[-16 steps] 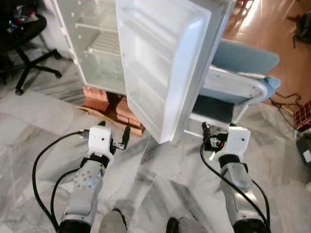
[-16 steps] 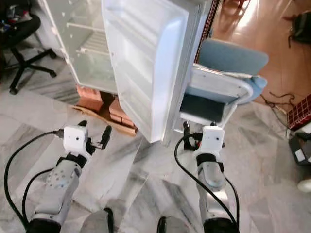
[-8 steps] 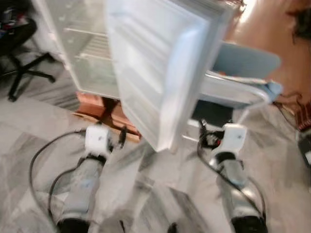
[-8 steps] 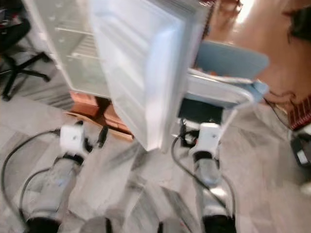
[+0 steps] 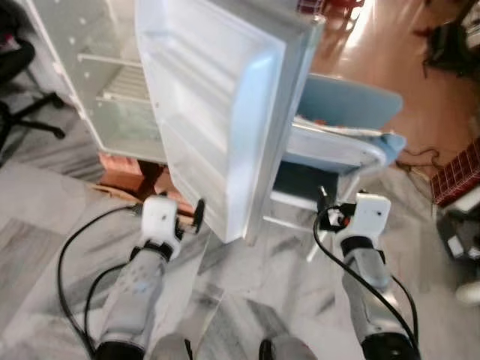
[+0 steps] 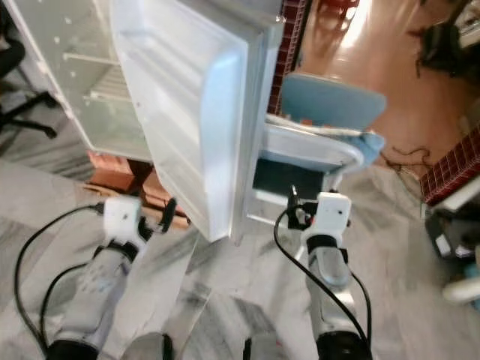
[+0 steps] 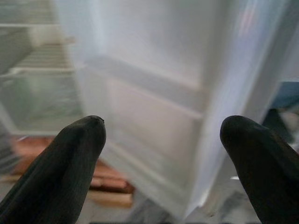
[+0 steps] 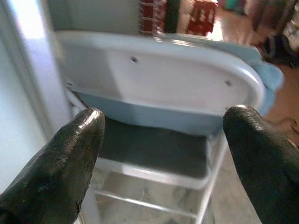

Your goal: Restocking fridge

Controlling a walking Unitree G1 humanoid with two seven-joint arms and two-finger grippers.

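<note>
A white fridge point(image 5: 82, 112) stands open ahead on my left, with a wire shelf point(image 5: 124, 84) and nothing stored on it. Its door point(image 5: 217, 112) swings out toward me, and the door racks hold nothing. My left gripper point(image 5: 180, 211) hovers low before the door's bottom edge; the left wrist view has its fingers point(image 7: 74, 154) spread wide with nothing between them. My right gripper point(image 5: 334, 214) is open and empty, just right of the door's edge. It points at the seat of a blue chair point(image 8: 159, 93).
The blue chair point(image 5: 345, 112) stands right behind the open door. Red bricks point(image 5: 124, 172) prop up the fridge. A black office chair base point(image 5: 30, 116) is at the far left. A red crate point(image 5: 457, 172) and dark clutter sit at the right, with wooden floor point(image 5: 375, 45) beyond.
The whole picture has slid left and blurred, so the camera has moved; more of the right side and wooden floor shows. Both arms keep the same pose, grippers open.
</note>
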